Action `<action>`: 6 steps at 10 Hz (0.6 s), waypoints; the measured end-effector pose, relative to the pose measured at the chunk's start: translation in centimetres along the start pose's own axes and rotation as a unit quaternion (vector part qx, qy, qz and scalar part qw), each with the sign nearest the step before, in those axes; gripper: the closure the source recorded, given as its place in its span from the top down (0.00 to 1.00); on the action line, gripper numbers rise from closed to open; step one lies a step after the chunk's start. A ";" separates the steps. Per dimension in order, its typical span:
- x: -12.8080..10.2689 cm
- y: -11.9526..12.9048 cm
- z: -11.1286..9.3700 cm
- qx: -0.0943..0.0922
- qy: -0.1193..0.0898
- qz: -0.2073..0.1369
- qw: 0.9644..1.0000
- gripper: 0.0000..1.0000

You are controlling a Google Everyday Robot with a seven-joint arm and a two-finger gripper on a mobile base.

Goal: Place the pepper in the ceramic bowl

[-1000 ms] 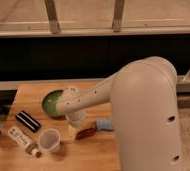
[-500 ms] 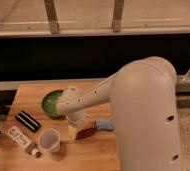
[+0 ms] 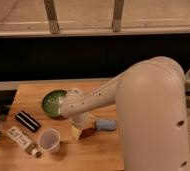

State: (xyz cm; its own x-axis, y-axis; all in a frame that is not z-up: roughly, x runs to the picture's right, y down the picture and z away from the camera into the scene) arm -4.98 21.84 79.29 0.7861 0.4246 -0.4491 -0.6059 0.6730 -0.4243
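Background: dark panelled wall behind your bench, with pale metal window bars [image 3: 52, 17] running across the top.

Surface: light wooden bench [image 3: 103, 156], carrying every item listed below.

1. Black rectangular block with pale stripes [image 3: 27, 121]. You will find it lying flat and at an angle near the left edge.
2. White tube-shaped container [image 3: 19, 138]. It lies on its side at the front left, just below the block, with its small capped end towards the cup.
3. Small translucent plastic cup [image 3: 49, 140]. It stands upright, just right of the tube.
4. Round green glazed ceramic bowl [image 3: 53, 103]. It sits upright behind the cup, and your arm covers its right rim.
5. Your jaws. They point down at the bench just in front of the bowl's right side, between the cup and the blue pad. They stand wide apart and hold nothing.
6. Small dark red-brown glossy pepper [image 3: 89, 133]. It lies on the bench outside the bowl, right beside the lower end of your jaws on their right. You cannot tell whether it touches them.
7. Light blue rectangular sponge-like pad [image 3: 106, 123]. It lies flat, just behind and to the right of the pepper.
8. Large white rounded robot arm [image 3: 153, 115]. It fills the right side and reaches left to the jaws.
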 end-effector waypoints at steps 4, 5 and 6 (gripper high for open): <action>0.8 0.0 2.0 -0.014 -0.001 0.007 1.000 0.80; 0.6 0.1 2.6 -0.019 -0.001 0.006 1.000 0.80; 0.5 0.1 3.0 -0.022 -0.001 0.004 1.000 0.80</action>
State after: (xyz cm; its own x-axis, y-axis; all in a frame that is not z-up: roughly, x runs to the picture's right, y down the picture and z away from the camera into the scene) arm -4.33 23.94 81.37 0.7814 0.4308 -0.4516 -0.6169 0.6425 -0.4545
